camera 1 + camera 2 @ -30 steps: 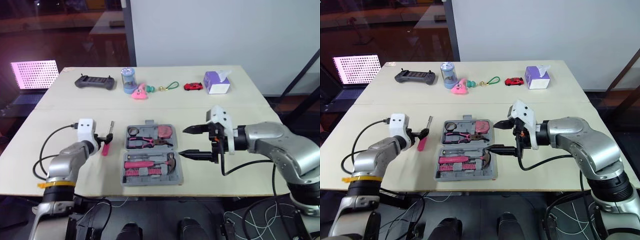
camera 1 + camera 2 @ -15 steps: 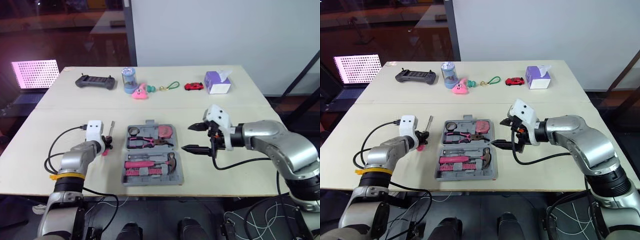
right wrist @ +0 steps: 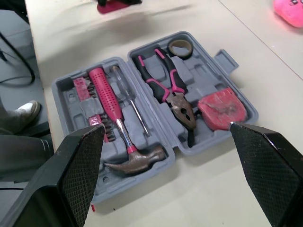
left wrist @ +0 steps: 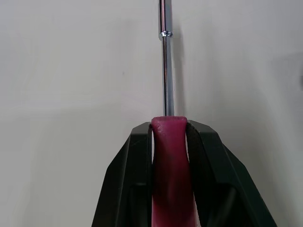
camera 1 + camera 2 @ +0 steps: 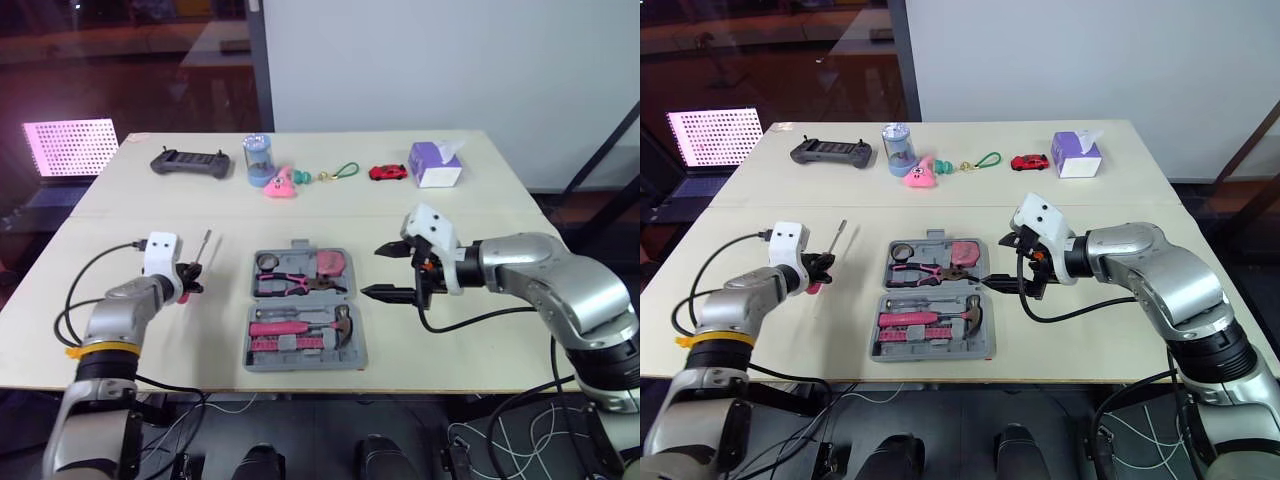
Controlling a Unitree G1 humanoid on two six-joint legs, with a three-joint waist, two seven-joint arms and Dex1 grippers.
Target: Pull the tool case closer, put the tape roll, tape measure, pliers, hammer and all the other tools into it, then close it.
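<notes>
1. The pale wooden table (image 5: pixel 190 340) carries the open grey plastic tool case (image 5: pixel 302 300) near the robot's edge, centred between the two arms. It looks already pulled in.
2. The case holds the pink-handled hammer (image 3: pixel 116 125), pink-gripped pliers (image 3: pixel 170 92), red tape measure (image 3: pixel 221 111) and dark tape roll (image 3: pixel 180 47). Packing seems almost done.
3. The right gripper (image 5: pixel 372 271) waits just beside the case's right edge, fingers spread wide and holding nothing.
4. The left gripper (image 5: pixel 188 278), left of the case, is clamped on the handle of a pink screwdriver with a steel shaft (image 4: pixel 164 90).
5. Next, I judge, that screwdriver must travel right into a free recess. I cannot tell which one. Then the lid folds over.
6. Far-side clutter is well apart and blocks nothing: black controller (image 5: pixel 188 162), purple tissue box (image 5: pixel 435 165), blue jar (image 5: pixel 256 160), pink toy (image 5: pixel 280 183), red toy car (image 5: pixel 386 172).
</notes>
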